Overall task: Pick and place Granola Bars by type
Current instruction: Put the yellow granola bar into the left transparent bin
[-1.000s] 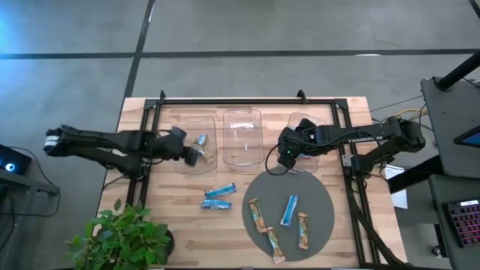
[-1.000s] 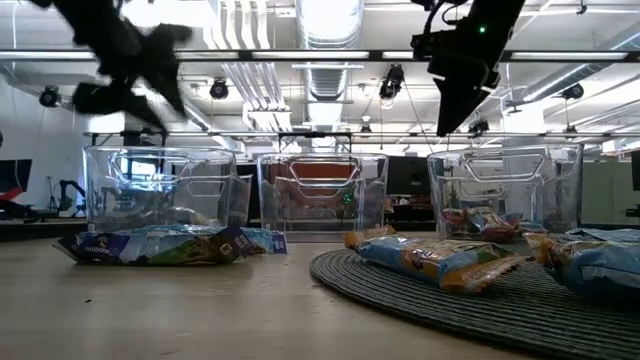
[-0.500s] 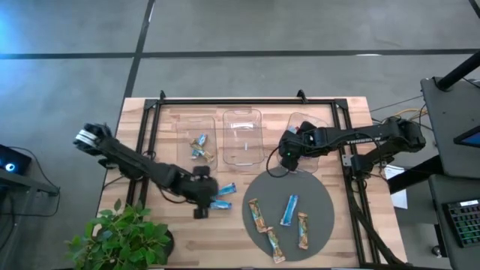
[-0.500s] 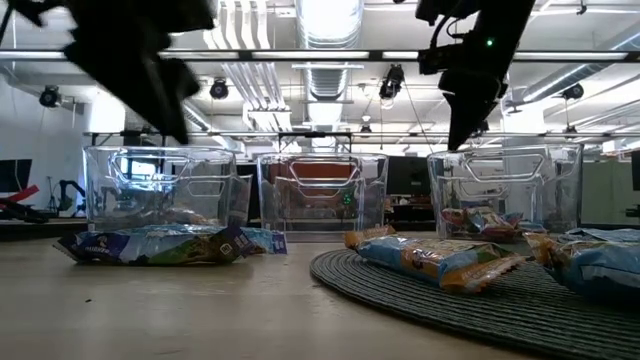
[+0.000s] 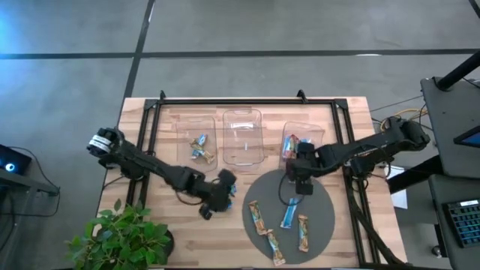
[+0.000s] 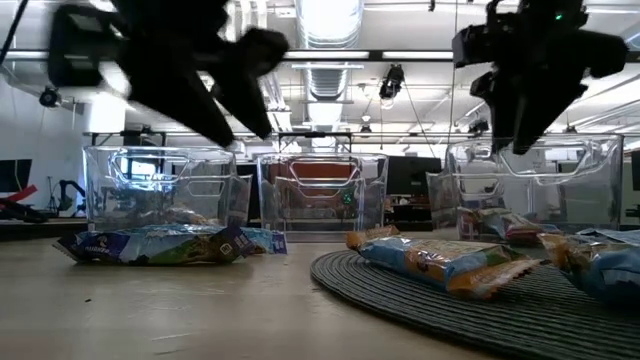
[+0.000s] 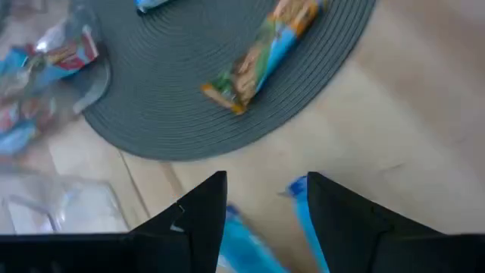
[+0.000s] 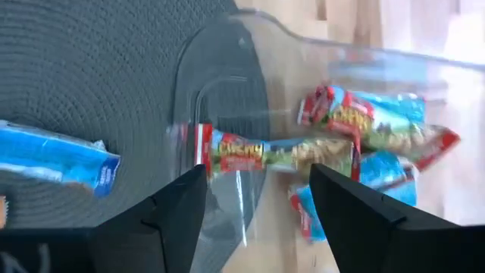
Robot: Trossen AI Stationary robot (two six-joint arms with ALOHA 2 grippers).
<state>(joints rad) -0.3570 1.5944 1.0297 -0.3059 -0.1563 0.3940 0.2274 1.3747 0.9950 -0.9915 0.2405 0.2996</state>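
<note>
Two blue granola bars [image 7: 307,220] lie on the wooden table left of the round grey mat [image 5: 322,214]; they also show in the low view [image 6: 150,245]. My left gripper [image 5: 223,189] hangs open above them, one finger on either side of a bar [image 7: 261,220]. My right gripper [image 5: 300,184] is open and empty over the mat's far edge, beside the right clear tray [image 5: 307,135], which holds several bars [image 8: 356,129]. Tan bars [image 5: 259,216] and one blue bar [image 5: 289,214] lie on the mat. The left tray [image 5: 196,142] holds a few bars.
A middle clear tray [image 5: 242,139] stands between the other two at the table's far side. A potted plant [image 5: 124,236] stands at the near left corner. Black frame rails [image 5: 150,142] run along the table's left and right sides.
My left gripper has swung from over the left tray toward the near edge and to the right, ending above the two blue bars. My right gripper has gone from over the right tray toward the near edge, to the mat's far rim.
</note>
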